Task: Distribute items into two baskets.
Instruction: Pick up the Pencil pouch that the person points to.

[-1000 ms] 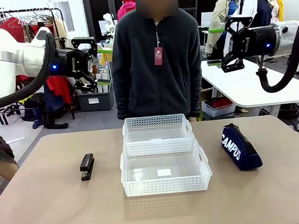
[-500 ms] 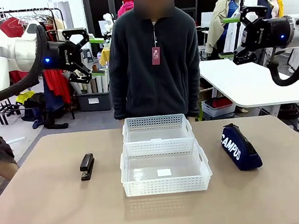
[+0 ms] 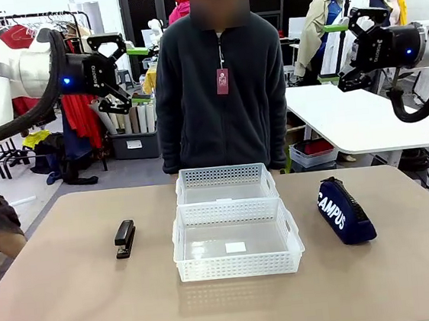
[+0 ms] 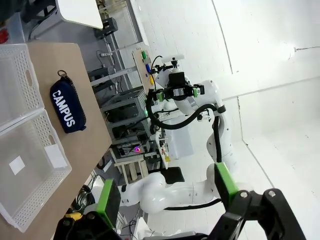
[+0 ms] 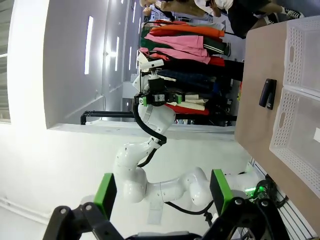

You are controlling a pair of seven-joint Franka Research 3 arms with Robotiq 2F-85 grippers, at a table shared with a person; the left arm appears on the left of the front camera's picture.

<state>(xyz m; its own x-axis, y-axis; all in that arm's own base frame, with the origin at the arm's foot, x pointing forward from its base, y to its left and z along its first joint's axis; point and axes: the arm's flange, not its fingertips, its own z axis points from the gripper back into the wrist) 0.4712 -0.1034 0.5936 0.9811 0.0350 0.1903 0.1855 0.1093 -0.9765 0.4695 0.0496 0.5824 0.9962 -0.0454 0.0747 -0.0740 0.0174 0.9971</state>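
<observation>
- Front view: tan table, a person at its far edge, clothes racks behind.
- Stapler lay left of the two baskets, pouch right — both long axes ran near-to-far.
- Left gripper and right gripper hung high, fingers spread, empty.

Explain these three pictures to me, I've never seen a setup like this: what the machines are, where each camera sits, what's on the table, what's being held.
Two white robot arms share a tan table with a person standing opposite. The front picture looks across from between the arms; the other two come from tilted cameras on each wrist. A black stapler lies left of two white baskets, near basket and far basket, and a navy pouch lies right. The left gripper and right gripper hang high, open, holding nothing.
</observation>
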